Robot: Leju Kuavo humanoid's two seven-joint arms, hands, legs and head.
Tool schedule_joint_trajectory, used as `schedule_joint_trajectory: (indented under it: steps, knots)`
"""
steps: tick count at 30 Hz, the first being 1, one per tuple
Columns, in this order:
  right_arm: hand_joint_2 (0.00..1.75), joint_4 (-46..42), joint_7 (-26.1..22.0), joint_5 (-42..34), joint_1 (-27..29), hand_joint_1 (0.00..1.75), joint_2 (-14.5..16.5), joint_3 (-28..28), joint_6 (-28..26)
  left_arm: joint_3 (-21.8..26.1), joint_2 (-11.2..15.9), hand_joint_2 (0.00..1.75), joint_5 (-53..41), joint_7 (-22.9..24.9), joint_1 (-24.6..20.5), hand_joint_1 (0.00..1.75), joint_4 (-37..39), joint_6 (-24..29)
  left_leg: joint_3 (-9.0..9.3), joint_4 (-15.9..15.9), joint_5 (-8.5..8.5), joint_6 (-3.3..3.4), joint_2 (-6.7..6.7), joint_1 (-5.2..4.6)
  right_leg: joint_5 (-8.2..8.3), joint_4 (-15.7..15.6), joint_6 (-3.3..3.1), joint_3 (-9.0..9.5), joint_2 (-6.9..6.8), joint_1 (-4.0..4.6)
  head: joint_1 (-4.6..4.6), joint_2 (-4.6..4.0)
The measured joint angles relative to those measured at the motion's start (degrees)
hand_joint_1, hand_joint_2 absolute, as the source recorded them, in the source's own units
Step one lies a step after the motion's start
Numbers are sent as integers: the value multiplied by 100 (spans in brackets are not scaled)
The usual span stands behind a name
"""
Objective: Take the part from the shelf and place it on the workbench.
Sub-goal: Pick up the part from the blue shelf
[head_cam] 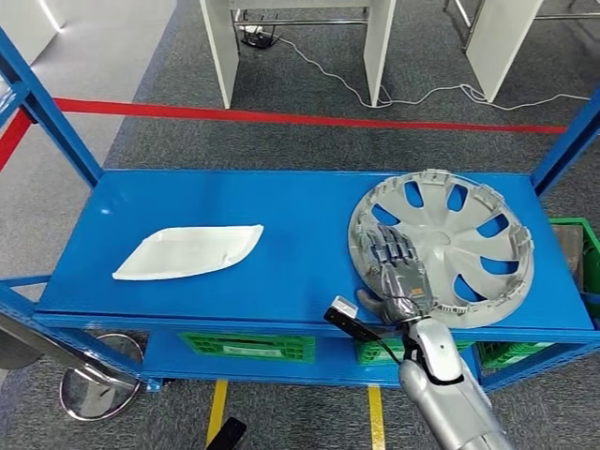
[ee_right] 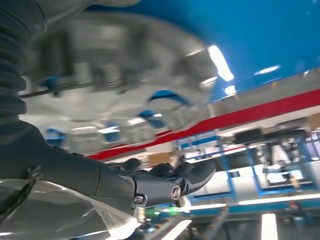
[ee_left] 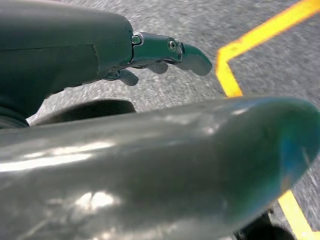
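Right hand above the wheel cover's near rim

The right hand [head_cam: 397, 272] hovers with fingers spread flat above the silver wheel cover [head_cam: 453, 239] and thumb over its near edge; it does not grip the cover. The cover rests on the blue shelf [head_cam: 297, 253]. Far to the hand's left lies a white panel [head_cam: 187, 251]. The left hand [ee_left: 166, 52] hangs over the floor, fingers apart, holding nothing.

Grey carpet floor [head_cam: 142, 141] crossed by a red line [head_cam: 283, 117], white table legs [head_cam: 223, 47] and yellow floor markings [head_cam: 216, 408]

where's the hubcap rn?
Head view: the hubcap lies on the right end of the blue shelf, with the right robot hand hovering over its near-left rim.
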Motion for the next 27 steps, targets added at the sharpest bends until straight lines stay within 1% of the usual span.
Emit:
schedule_joint_trajectory:
  steps: [2, 3, 4, 5, 6, 7, 8, 9, 10, 11, 13, 14, 15, 16, 17, 18, 19, 20, 21, 22, 23, 24, 25, 27]
  knots:
    - [175, -76, -71, -37, 26, 0, -19, -104, 113, -37, -5, 0, 30, 0, -20, 0, 0, -16, -305, 740, -372, -47, 4, 17, 1, 0, -37, 2, 17, 2, -19, 0]
    - [175, -85, -108, -76, 25, 0, -36, -159, 167, -47, -3, 0, 51, -4, -24, 0, 0, -25, -453, 1079, -497, -55, 4, 21, 2, 1, -39, 4, 22, 6, -16, 0]
    - [175, -88, -137, -117, 23, 0, -55, -212, 211, -53, -1, 0, 68, -9, -24, 0, 0, -32, -532, 1264, -528, -53, 4, 22, 2, 1, -39, 7, 23, 10, -16, 0]
    - [175, -93, -161, -155, 19, 0, -77, -261, 245, -58, 1, 0, 84, -12, -24, 0, 0, -33, -510, 1230, -449, -40, 4, 21, 2, 1, -38, 10, 22, 13, -16, 0]
    - [175, -103, -190, -189, 11, 0, -97, -308, 272, -62, 4, 0, 99, -13, -24, 0, 0, -32, -382, 977, -277, -16, 3, 19, 2, 2, -37, 17, 23, 17, -15, 0]
    - [175, -118, -221, -222, 1, 0, -111, -345, 291, -66, 8, 0, 110, -13, -24, 0, 0, -31, -187, 580, -68, 20, 3, 13, 1, 2, -34, 24, 24, 19, -15, 0]
    - [175, -134, -260, -256, -10, 0, -124, -376, 309, -69, 13, 0, 122, -13, -25, 0, 0, -29, 6, 196, 84, 57, 3, 1, -2, 4, -24, 25, 27, 29, -14, 0]
    - [175, -146, -305, -296, -22, 0, -139, -400, 338, -72, 17, 0, 140, -13, -25, 0, 0, -25, 155, -112, 170, 89, 4, -11, -2, 8, -4, 21, 29, 36, -14, 0]
    - [175, -153, -359, -366, -35, 0, -161, -415, 396, -73, 22, 0, 166, -13, -24, 0, 0, -21, 233, -283, 191, 111, 4, -24, 1, 9, 23, 12, 31, 40, -11, 0]
    - [175, -153, -446, -486, -55, 0, -187, -426, 494, -73, 27, 0, 196, -13, -21, 0, 0, -17, 252, -332, 167, 121, 4, -36, 8, 6, 57, 2, 30, 41, -9, 0]
    - [175, -150, -716, -924, -149, 0, -277, -460, 844, -72, 31, 0, 262, -21, -16, 0, 0, -16, 259, -400, 193, 156, 6, -31, 5, 2, 126, -22, 29, 27, -8, 0]
    - [175, -141, -886, -1209, -240, 0, -349, -485, 1087, -71, 31, 0, 294, -26, -20, 0, 0, -17, 266, -437, 220, 184, 10, -24, -57, 68, 155, -66, 26, 22, -6, 0]
    - [175, -123, -1048, -1489, -362, 0, -447, -515, 1361, -71, 28, 0, 326, -31, -29, 0, 0, -19, 270, -474, 247, 212, 15, -15, -177, 241, 179, -154, 25, 19, -3, 0]
    - [175, -90, -1191, -1739, -503, 0, -575, -547, 1646, -70, 23, 0, 354, -32, -40, 0, 0, -20, 268, -491, 266, 232, 19, -12, -353, 545, 197, -298, 23, 13, -2, 0]
    - [175, -49, -1303, -1947, -653, 0, -709, -579, 1914, -68, 19, 0, 378, -31, -48, 0, 0, -21, 257, -494, 275, 248, 20, -17, -540, 924, 214, -464, 20, 13, 1, 0]
    - [175, 5, -1377, -2093, -802, 0, -854, -614, 2148, -67, 15, 0, 390, -23, -52, 0, 0, -22, 248, -491, 280, 254, 19, -21, -681, 1289, 231, -625, 21, 12, 1, 0]
    - [175, 64, -1420, -2179, -957, 0, -1002, -644, 2352, -66, 11, 0, 395, -12, -53, 0, 0, -23, 243, -488, 283, 258, 19, -25, -733, 1523, 250, -729, 20, 12, 0, 0]
    - [175, 123, -1426, -2203, -1120, 0, -1141, -661, 2533, -65, 8, 0, 396, 2, -54, 0, 0, -25, 241, -482, 285, 259, 18, -25, -671, 1540, 267, -733, 18, 9, 1, 0]
    - [175, 185, -1408, -2193, -1300, 0, -1282, -663, 2704, -65, 2, 0, 397, 16, -58, 0, 0, -28, 241, -470, 285, 257, 18, -23, -513, 1343, 282, -634, 12, 1, 1, 0]
    - [175, 244, -1370, -2167, -1487, 0, -1414, -651, 2854, -65, -7, 0, 399, 25, -67, 0, 0, -33, 239, -451, 280, 248, 18, -22, -298, 978, 299, -452, 2, -12, 1, 0]
    - [175, 307, -1324, -2142, -1675, 0, -1539, -637, 2973, -65, -14, 0, 402, 31, -80, 0, 0, -37, 227, -424, 271, 231, 16, -32, -145, 600, 312, -256, -7, -18, 3, 0]
    - [175, 365, -1284, -2128, -1845, 0, -1647, -625, 3055, -65, -20, 0, 406, 35, -94, 0, 0, -40, 205, -388, 263, 211, 13, -44, -55, 288, 302, -93, -9, -24, 4, 0]
    - [175, 418, -1264, -2121, -1979, 0, -1736, -618, 3106, -65, -27, 0, 409, 39, -105, 0, 0, -43, 180, -360, 264, 185, 10, -56, -26, 106, 280, 1, -9, -23, 2, 0]
    - [175, 498, -1254, -2110, -2132, 0, -1859, -601, 3150, -64, -34, 0, 414, 45, -112, 0, 0, -44, 141, -331, 281, 143, 6, -66, -48, 40, 202, 32, 2, -11, 1, 0]
